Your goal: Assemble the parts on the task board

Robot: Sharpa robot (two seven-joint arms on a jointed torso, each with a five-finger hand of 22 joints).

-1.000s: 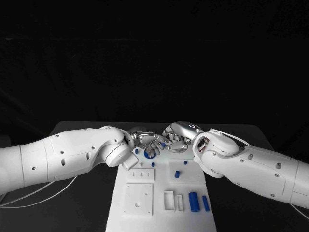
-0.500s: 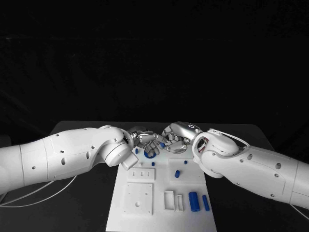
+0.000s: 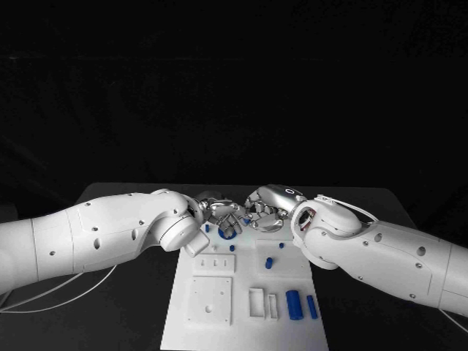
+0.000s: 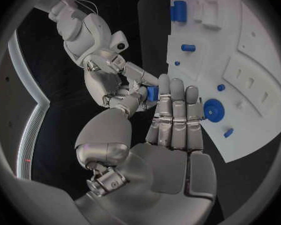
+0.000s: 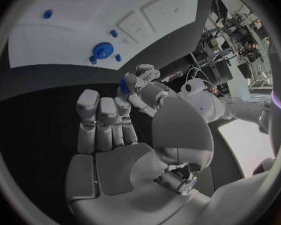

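Blue part pinched between fingertips of left hand and right hand, other fingers bent.

Black table: dark, matte surface, seen beneath and around the white plate. White cables: laid looped across the table's near left part.
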